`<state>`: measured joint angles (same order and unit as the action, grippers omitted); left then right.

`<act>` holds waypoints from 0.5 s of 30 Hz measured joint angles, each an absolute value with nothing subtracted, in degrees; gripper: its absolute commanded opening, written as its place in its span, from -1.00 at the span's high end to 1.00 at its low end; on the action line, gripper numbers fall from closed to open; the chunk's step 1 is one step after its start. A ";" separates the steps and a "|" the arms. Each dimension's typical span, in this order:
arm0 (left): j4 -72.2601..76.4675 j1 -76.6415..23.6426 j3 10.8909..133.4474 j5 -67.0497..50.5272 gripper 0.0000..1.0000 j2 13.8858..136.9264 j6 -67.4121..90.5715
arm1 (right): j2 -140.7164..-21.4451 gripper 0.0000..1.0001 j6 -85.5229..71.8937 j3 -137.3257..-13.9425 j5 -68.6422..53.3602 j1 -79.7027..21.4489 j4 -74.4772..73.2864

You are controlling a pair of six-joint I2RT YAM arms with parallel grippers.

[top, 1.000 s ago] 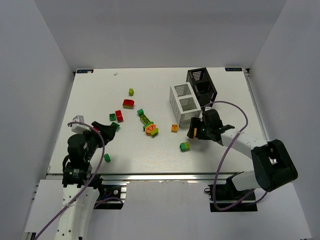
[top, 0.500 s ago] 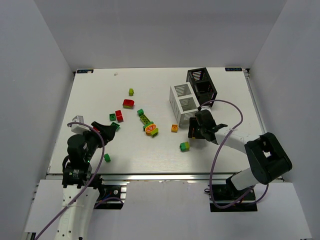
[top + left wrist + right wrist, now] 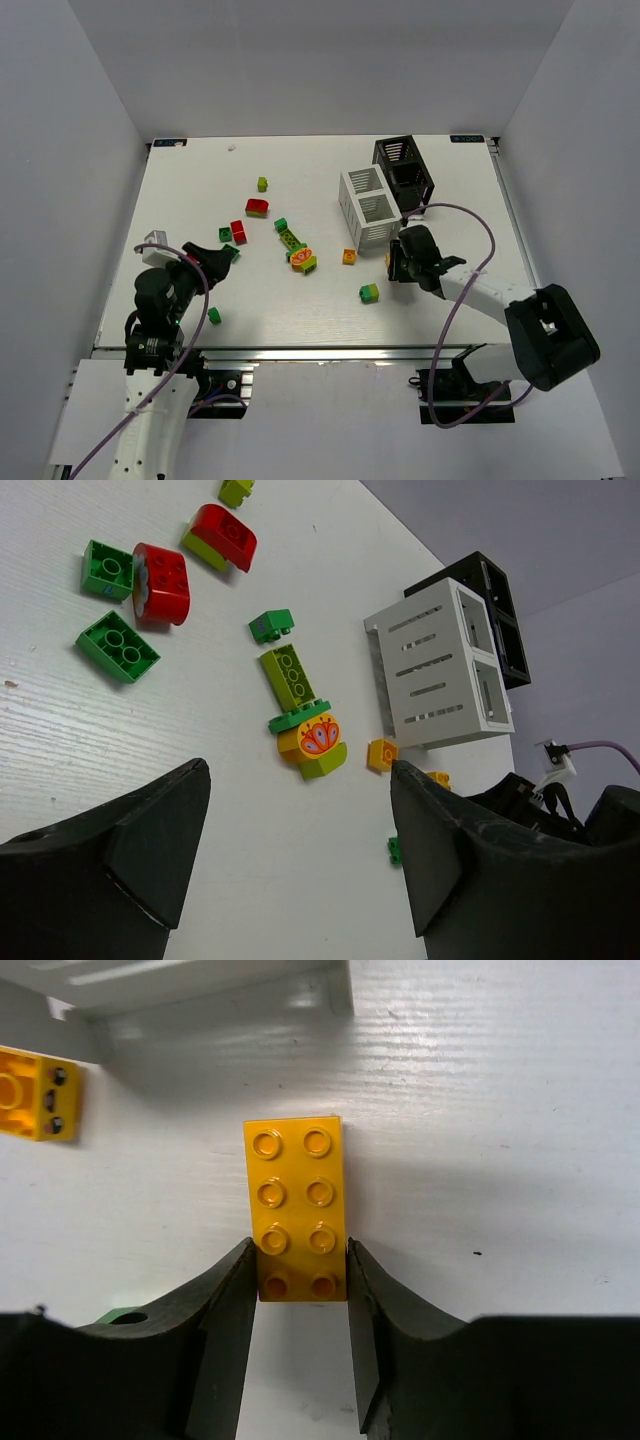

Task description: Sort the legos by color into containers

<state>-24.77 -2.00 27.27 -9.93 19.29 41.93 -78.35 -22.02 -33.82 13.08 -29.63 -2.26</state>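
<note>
A white, wood-grained table (image 3: 200, 190) sits boxed in by plain grey walls (image 3: 300, 60). The white bin (image 3: 368, 207) stands right of centre, with the black bin (image 3: 405, 168) just behind it. Just in front of the white bin, the right gripper (image 3: 299, 1255) pinches the near end of an orange brick (image 3: 297, 1175) lying flat on the table. The other legos (image 3: 257, 207) lie scattered to the left of the white bin. Farther left, the left gripper (image 3: 298, 775) hangs with its jaws apart.

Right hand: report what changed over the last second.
The right hand closed onto the long orange brick, barely shifting position. The left hand, loose bricks, white bin and black bin stayed put.
</note>
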 measured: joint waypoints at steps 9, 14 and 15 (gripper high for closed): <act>-22.04 -2.00 27.27 -10.37 -0.65 22.04 42.15 | -65.89 1.00 -14.85 -35.57 6.37 -27.75 -10.22; -20.67 -2.00 27.27 -10.94 -0.65 22.52 42.41 | -54.96 1.00 -9.17 -39.40 1.41 -27.38 -18.06; -20.34 -2.00 27.27 -11.07 -0.65 22.59 42.46 | -52.64 1.00 -7.46 -39.88 -0.08 -27.33 -18.94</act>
